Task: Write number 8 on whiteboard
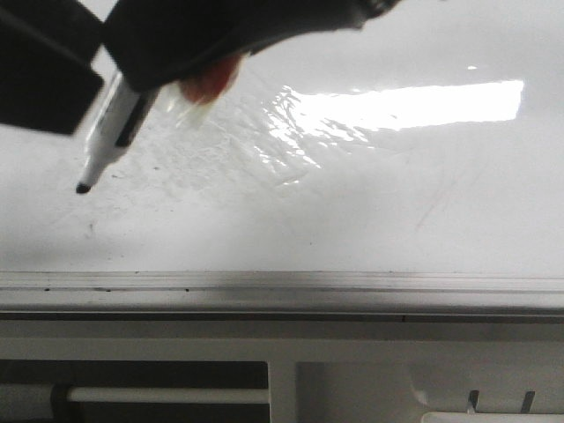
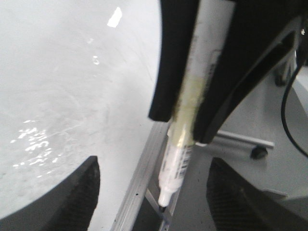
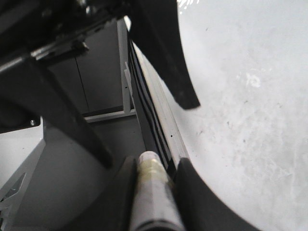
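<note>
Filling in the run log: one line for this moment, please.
right gripper: shut on marker | left gripper: open, empty | marker tip: over whiteboard, contact unclear | number 8: none visible

I see the whiteboard [image 1: 397,203] filling the far part of the front view. Its rail [image 1: 282,286] runs along its near edge from left to right, and the panel [image 1: 352,370] with slots lies in front of the rail, nearest to me. The right hand [image 3: 154,179] grips the marker [image 1: 110,132] between its fingers and hangs over the left part of the whiteboard. The marker is tilted, its tip pointing down and to the left. I cannot tell if the tip touches the whiteboard. The left hand [image 2: 154,168] is just beside the right hand, with its fingers apart on either side of the marker, not touching it.
</note>
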`<action>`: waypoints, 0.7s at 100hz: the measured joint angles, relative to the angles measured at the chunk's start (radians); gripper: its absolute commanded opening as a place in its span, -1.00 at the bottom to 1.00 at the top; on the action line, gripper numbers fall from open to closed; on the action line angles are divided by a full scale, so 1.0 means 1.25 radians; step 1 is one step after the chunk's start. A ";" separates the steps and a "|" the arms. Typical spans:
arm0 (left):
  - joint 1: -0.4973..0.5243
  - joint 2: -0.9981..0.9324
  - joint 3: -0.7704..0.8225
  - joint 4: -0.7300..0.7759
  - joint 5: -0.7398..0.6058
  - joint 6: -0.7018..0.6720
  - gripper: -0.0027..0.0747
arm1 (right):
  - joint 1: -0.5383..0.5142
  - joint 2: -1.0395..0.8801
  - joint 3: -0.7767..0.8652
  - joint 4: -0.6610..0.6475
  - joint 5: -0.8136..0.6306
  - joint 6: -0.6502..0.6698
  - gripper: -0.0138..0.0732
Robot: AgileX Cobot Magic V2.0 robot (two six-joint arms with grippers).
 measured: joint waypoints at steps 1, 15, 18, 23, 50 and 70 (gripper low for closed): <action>0.002 -0.006 0.000 0.000 0.000 -0.006 0.23 | 0.000 -0.004 0.002 -0.001 0.000 0.000 -0.77; 0.060 -0.139 0.038 0.001 -0.001 -0.098 0.15 | 0.000 -0.083 0.066 -0.030 -0.032 0.000 -0.77; 0.073 -0.169 0.050 0.001 -0.001 -0.112 0.15 | 0.000 -0.098 0.083 -0.041 -0.046 0.000 -0.77; 0.096 -0.217 0.075 0.001 -0.001 -0.133 0.15 | 0.000 -0.125 0.111 -0.067 -0.073 0.000 -0.77; 0.159 -0.388 0.217 -0.051 -0.038 -0.173 0.15 | -0.056 -0.158 0.103 -0.366 -0.119 0.000 -0.78; 0.162 -0.397 0.252 -0.131 -0.102 -0.173 0.15 | -0.180 -0.158 0.022 -0.511 0.066 0.026 -0.78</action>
